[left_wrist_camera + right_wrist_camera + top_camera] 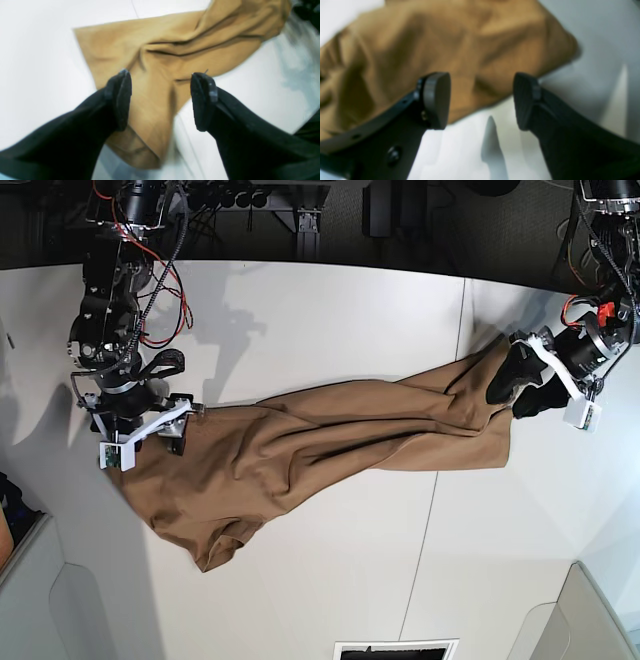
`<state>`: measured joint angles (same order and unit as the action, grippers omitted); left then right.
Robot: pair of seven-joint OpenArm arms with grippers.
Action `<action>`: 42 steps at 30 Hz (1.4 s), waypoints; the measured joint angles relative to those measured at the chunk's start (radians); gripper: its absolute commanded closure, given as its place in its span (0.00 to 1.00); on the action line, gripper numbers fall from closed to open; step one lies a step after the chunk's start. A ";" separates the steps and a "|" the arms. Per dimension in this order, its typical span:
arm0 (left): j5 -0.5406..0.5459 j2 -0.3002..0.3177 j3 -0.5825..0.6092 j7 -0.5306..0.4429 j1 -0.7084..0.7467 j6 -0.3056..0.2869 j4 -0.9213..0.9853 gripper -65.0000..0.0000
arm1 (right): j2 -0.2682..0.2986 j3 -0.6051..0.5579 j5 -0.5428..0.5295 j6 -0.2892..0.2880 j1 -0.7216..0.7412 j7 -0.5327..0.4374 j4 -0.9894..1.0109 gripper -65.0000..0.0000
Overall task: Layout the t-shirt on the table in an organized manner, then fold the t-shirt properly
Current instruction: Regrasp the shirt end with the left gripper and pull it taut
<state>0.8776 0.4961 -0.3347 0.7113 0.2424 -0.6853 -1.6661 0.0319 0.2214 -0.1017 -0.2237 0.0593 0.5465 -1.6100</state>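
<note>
The tan-brown t-shirt point(330, 430) lies stretched in a long wrinkled band across the white table point(330, 310), from lower left to the right. My left gripper point(515, 388) stands open at the shirt's right end. In the left wrist view the left gripper point(161, 75) hovers over a folded corner of the t-shirt point(162, 45), nothing pinched. My right gripper point(172, 430) is at the shirt's left end. Seen from the right wrist, the right gripper point(481, 77) is open just above the edge of the t-shirt point(445, 45), with bare table point(595, 37) beneath.
A thin dark seam point(425, 560) runs across the table and passes under the shirt. Cables and dark stands point(300, 210) crowd the far edge. Grey panels sit at the lower corners, and a dark slot point(395, 648) lies at the near edge.
</note>
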 measured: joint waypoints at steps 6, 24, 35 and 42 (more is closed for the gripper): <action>-0.052 0.006 0.074 -0.004 -0.159 -0.003 -0.001 0.40 | -0.002 0.000 -0.014 0.000 0.034 0.025 0.000 0.40; -0.643 0.006 0.686 -0.196 -0.387 0.123 0.190 0.40 | -0.002 0.000 -0.014 0.000 0.027 0.112 0.000 0.40; -0.631 0.008 0.689 -0.151 -0.389 0.130 0.112 0.49 | -0.002 0.000 -0.014 0.000 0.027 0.108 0.000 0.40; -0.629 0.009 0.688 -0.117 -0.388 0.072 0.113 0.60 | -0.002 0.000 -0.014 0.000 0.027 0.109 0.000 0.40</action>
<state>0.2489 0.5049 0.3531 0.5938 -0.1452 -0.6128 -1.5528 0.0303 0.2214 -0.1162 -0.2234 0.0860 0.6552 -1.6100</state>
